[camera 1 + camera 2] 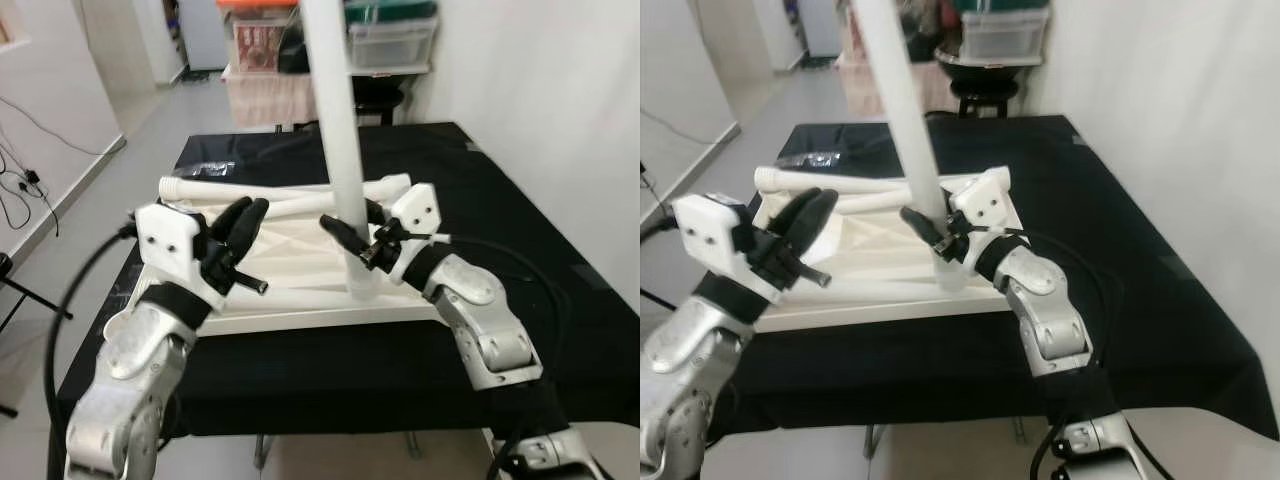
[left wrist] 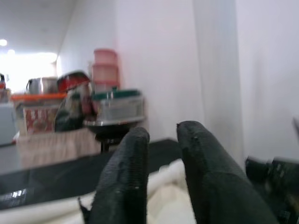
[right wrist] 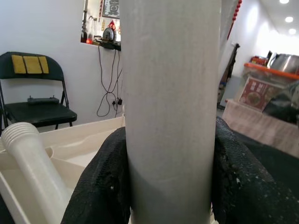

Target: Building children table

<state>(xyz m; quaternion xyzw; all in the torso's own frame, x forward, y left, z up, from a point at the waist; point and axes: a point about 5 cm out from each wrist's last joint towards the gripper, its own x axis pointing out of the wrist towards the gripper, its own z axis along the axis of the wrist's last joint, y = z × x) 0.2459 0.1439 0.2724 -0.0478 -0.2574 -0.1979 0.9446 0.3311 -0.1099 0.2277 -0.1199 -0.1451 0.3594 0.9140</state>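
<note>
While your right end effector (image 1: 352,238) has its two black fingers closed round the upright white leg (image 1: 338,120), watch these items.

Item, leg: is held near-vertical with its foot in the air above the upturned white tabletop (image 1: 290,262). The foot is not seated in its socket. Risk: if it is tilted while being turned, the thread could cross or the leg could tip over.

Item, left end effector (image 1: 236,240): holds nothing, fingers close together with a narrow gap, hovering over the tabletop's near left part, apart from the leg.

Item, spare legs (image 1: 255,188): lying along the tabletop's far edge; a falling leg could knock them.

Item, surface (image 1: 500,210): black-covered, carries the tabletop.

Item, beyond the tabletop: storage boxes (image 1: 390,35) and a stool (image 1: 983,95), well apart, no obstruction.
</note>
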